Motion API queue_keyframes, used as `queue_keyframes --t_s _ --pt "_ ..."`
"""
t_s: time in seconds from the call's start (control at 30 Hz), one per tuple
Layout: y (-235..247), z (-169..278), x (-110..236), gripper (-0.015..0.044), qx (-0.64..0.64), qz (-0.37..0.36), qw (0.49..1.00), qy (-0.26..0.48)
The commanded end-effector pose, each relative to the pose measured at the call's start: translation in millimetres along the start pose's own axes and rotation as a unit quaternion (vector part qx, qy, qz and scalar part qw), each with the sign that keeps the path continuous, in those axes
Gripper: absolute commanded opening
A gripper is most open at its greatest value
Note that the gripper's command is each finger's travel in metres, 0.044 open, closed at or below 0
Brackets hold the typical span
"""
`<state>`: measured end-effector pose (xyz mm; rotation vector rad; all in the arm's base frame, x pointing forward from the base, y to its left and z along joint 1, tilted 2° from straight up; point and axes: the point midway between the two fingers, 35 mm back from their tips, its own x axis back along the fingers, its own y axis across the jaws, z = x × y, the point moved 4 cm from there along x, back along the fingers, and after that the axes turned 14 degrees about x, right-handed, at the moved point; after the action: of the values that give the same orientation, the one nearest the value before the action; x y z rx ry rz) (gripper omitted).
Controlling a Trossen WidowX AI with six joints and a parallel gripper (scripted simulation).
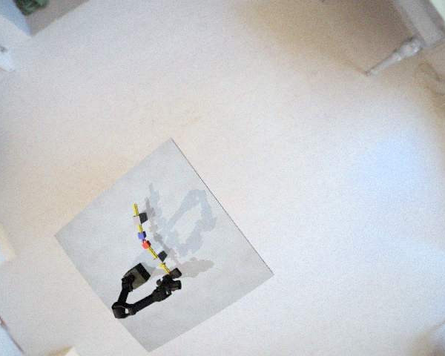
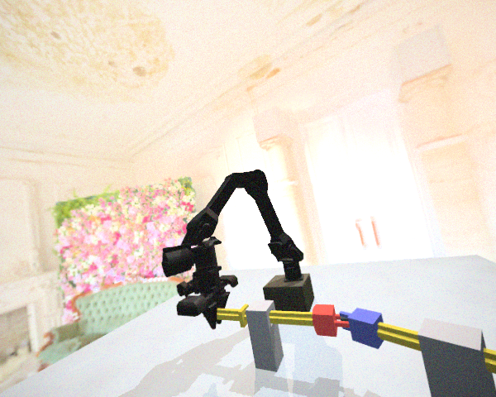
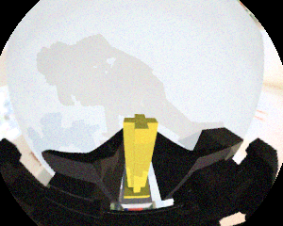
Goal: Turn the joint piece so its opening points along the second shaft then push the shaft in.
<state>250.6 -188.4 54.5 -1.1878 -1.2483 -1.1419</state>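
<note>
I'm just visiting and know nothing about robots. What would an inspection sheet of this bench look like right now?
Surface: pale grey table, with shadows of the arm and parts on it.
Job's things: a yellow sliding shaft passes through a grey block and reaches a red joint piece; this is hinged to a blue piece on a second yellow shaft in another grey block.
Clutter: nothing seen.
Grippers: the one gripper is shut on the sliding shaft's free end, beyond a small cross collar.
Cables: nothing seen.
Surroundings: a black arm base on the table; a flower wall and green sofa behind.
</note>
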Motion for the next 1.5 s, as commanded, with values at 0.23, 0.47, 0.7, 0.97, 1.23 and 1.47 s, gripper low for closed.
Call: queue_keyframes --t_s 0.23,0.47,0.7,0.97,1.23,1.47 --pt "5 18 -2 0.0000 -0.001 -0.002 1.000 0.001" --pt "4 15 0 0.0000 -0.001 0.000 1.000 0.000" --pt "4 15 0 0.0026 -0.001 0.000 1.000 0.000" --pt "4 15 0 0.0093 -0.001 0.000 1.000 0.000" --pt "4 15 0 0.0303 -0.001 0.000 1.000 0.000" --pt "4 15 0 0.0440 -0.001 0.000 1.000 0.000"
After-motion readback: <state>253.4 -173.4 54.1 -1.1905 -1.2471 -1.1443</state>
